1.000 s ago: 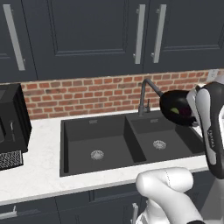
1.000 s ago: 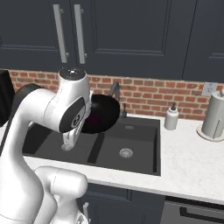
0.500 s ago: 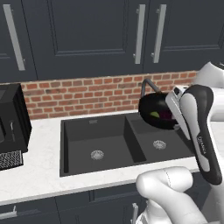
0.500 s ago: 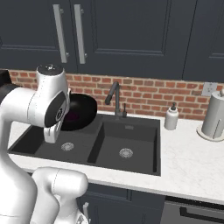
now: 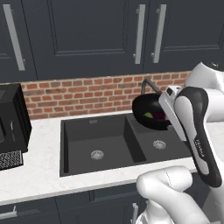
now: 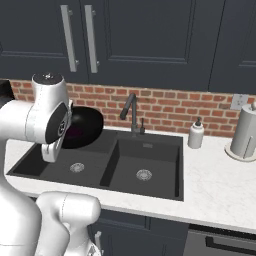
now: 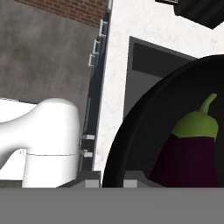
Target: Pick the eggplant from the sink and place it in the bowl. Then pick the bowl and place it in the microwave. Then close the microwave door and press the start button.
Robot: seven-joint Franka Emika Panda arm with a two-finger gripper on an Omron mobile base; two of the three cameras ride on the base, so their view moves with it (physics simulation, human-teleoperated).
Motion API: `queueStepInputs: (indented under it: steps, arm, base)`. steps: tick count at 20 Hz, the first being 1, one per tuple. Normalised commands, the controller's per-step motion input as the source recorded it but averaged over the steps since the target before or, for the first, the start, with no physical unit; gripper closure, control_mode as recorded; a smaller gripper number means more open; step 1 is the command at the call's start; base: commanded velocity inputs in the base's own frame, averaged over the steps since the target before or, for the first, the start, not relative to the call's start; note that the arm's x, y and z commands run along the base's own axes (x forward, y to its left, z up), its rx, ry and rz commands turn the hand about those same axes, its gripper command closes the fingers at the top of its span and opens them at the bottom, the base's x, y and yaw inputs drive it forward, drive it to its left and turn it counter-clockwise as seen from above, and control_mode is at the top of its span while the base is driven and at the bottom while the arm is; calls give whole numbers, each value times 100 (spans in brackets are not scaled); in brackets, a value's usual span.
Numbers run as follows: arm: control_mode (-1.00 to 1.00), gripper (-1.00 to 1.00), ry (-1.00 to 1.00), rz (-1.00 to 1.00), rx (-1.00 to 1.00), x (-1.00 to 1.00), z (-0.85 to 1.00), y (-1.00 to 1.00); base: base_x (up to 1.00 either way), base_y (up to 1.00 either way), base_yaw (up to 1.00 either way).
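Note:
The black bowl (image 5: 148, 113) hangs tilted in the air above the right basin of the black sink (image 5: 96, 135), just in front of the tap. My gripper (image 7: 112, 183) is shut on the bowl's rim (image 7: 118, 148). Inside the bowl lies the eggplant (image 7: 192, 153), dark purple with a green cap; it shows as a small patch of colour (image 5: 152, 116) in the left base view. In the right base view the bowl (image 6: 85, 125) sits half hidden behind my arm, over the left part of the sink (image 6: 150, 160). The microwave is at the left edge of the left base view.
A dark angular tap (image 6: 129, 107) rises behind the sink. A soap bottle (image 6: 196, 135) and a paper towel roll (image 6: 246, 132) stand on the white counter to the right. A black boxy appliance (image 5: 11, 122) stands at the left. Dark cupboards hang overhead.
My arm has swung left with the bowl and eggplant, a little further over the sink. The grip has stayed the same.

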Motion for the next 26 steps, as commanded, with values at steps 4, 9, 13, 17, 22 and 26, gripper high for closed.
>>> queueStepInputs:
  steps: [4, 9, 13, 17, 22, 26]
  arm:
    - [-100, 100, -2, 0, 0, -9, 5, 4]
    - [100, 100, 0, 0, 0, -7, 3, 0]
    - [100, 100, 0, 0, 0, 0, 0, 0]
    - [100, 100, 0, 0, 0, 0, 0, 0]
    - [100, 100, 0, 0, 0, 0, 0, 0]
    - [100, 100, 0, 0, 0, 0, 0, 0]
  base:
    - [0, 0, 0]
    - [-4, -4, 0]
    - [-36, -16, 0]
    - [-80, -35, -4]
    - [-99, -36, -9]
    - [-53, -60, -45]
